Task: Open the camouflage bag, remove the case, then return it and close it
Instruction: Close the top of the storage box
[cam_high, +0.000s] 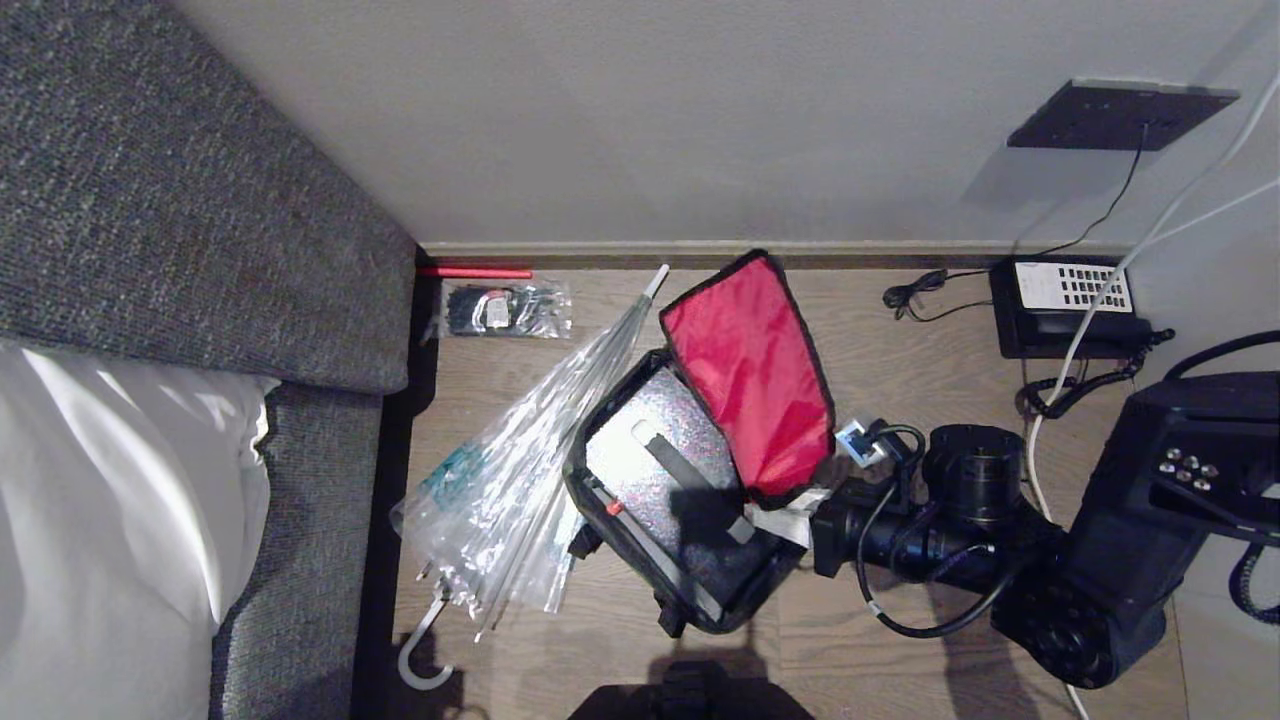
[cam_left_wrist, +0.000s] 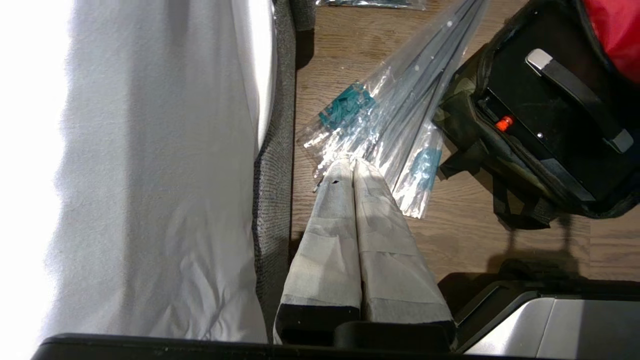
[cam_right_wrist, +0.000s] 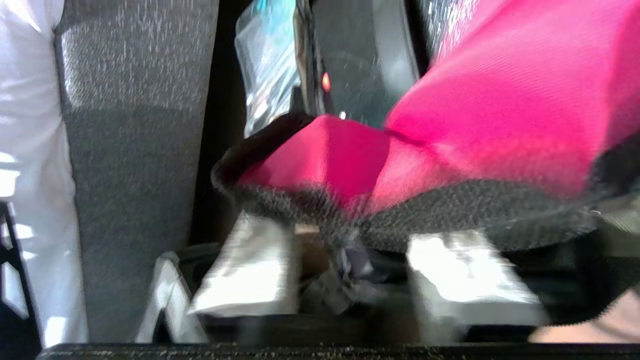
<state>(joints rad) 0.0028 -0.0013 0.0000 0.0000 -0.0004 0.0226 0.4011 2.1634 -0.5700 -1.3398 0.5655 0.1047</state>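
- Wood-plank floor (cam_high: 900, 350) fills the lower half of the head view, with a pale wall (cam_high: 650, 110) across the top. A grey upholstered bed edge (cam_high: 180, 200) with white bedding (cam_high: 100, 500) takes up the left side.
- Camouflage bag (cam_high: 680, 500) lies on the floor at centre frame, open. Its lid (cam_high: 750, 375) stands up toward upper centre, showing a red inner lining with black trim.
- Inside the bag: a sparkly silver case (cam_high: 650, 450) with a dark strap across it and a small orange-red button at its left edge.
- Clear plastic-wrapped umbrella (cam_high: 530, 470) lies just left of the bag, touching its side; the curved handle sits at lower left of centre.
- A small clear packet of dark items (cam_high: 505, 308) and a red stick (cam_high: 475, 272) lie near the wall at upper centre-left.
- A telephone (cam_high: 1070, 305) with cords is on the floor at upper right.
- Right gripper (cam_right_wrist: 350, 265): at centre-right of the head view, at the lower right corner of the lid. In the right wrist view its white fingers (cam_right_wrist: 250, 270) are spread, with the lid's black edge just above them; I cannot tell whether they touch it.
- Left gripper (cam_left_wrist: 352, 165): parked above the floor beside the bed; white fingers pressed together, holding nothing, tips over the umbrella wrap in the left wrist view.
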